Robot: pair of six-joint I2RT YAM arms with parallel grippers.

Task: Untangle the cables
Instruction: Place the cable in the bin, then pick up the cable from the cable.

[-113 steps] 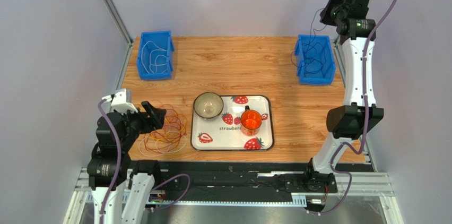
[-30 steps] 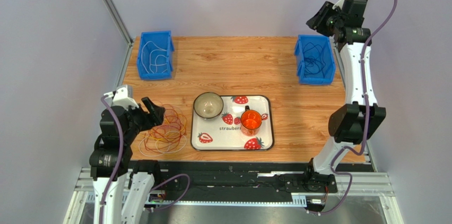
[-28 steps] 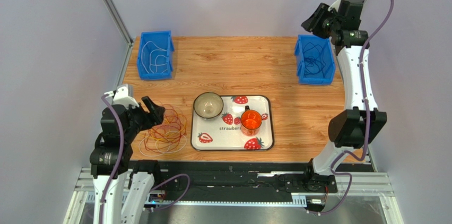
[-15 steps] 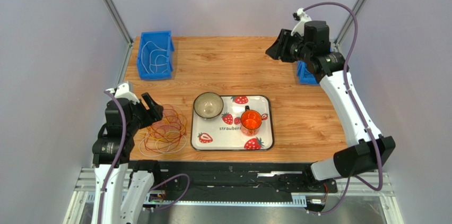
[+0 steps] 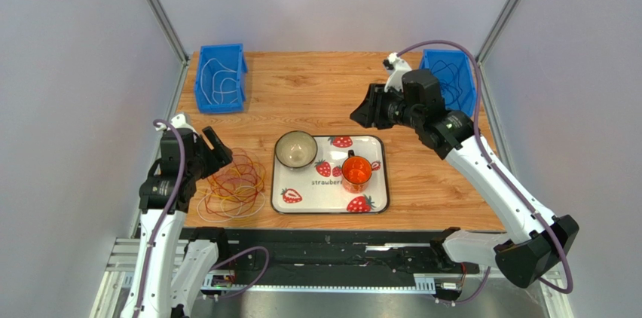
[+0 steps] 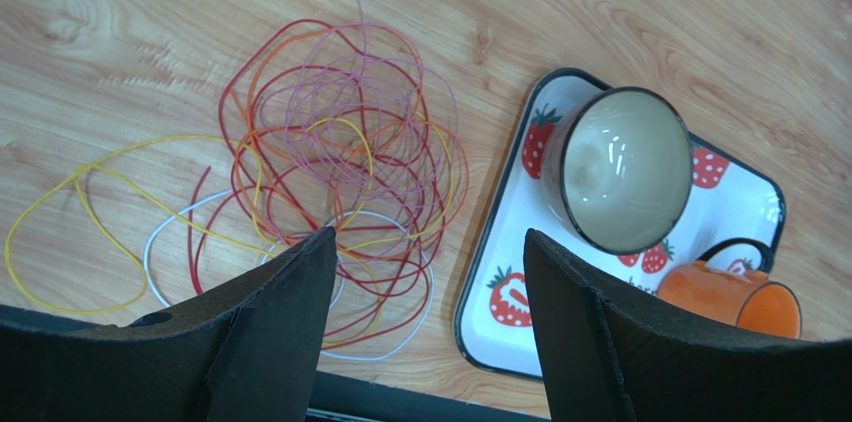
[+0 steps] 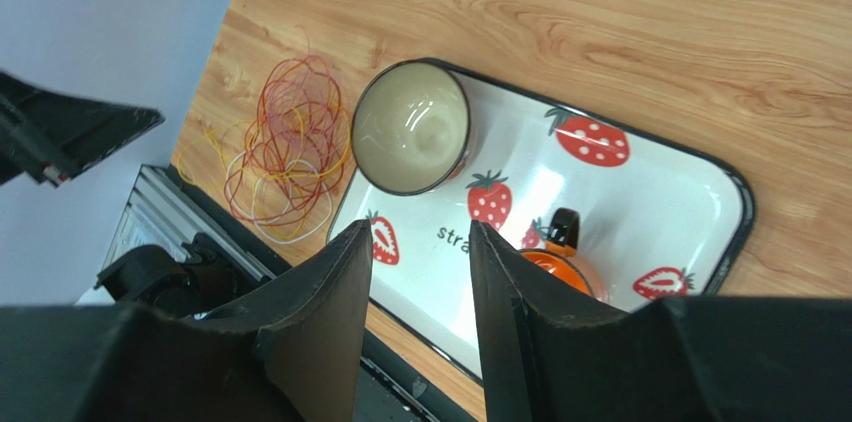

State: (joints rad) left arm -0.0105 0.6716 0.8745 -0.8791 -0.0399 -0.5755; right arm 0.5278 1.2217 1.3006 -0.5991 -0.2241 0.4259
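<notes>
The cables (image 5: 233, 184) lie in a tangled heap of yellow, orange, red, purple and white loops on the wooden table, left of the tray. The left wrist view looks down at a slant on the cables (image 6: 340, 167). My left gripper (image 5: 214, 150) hovers over the heap's left edge, open, with nothing between its fingers (image 6: 270, 322). My right gripper (image 5: 362, 115) hangs open above the table behind the tray, empty, far from the heap. The right wrist view has the cables (image 7: 290, 147) at its left. A white cable lies in the left bin and dark cables in the right bin.
A strawberry-print tray (image 5: 329, 211) holds a beige bowl (image 5: 295, 149) and an orange mug (image 5: 356, 172), just right of the heap. Blue bins stand at the back left (image 5: 221, 78) and back right (image 5: 450, 81). A black rail runs along the table's near edge.
My right arm has swung from above the back right bin down and left to the table's middle, behind the tray. The left gripper has shifted slightly away from the near edge.
</notes>
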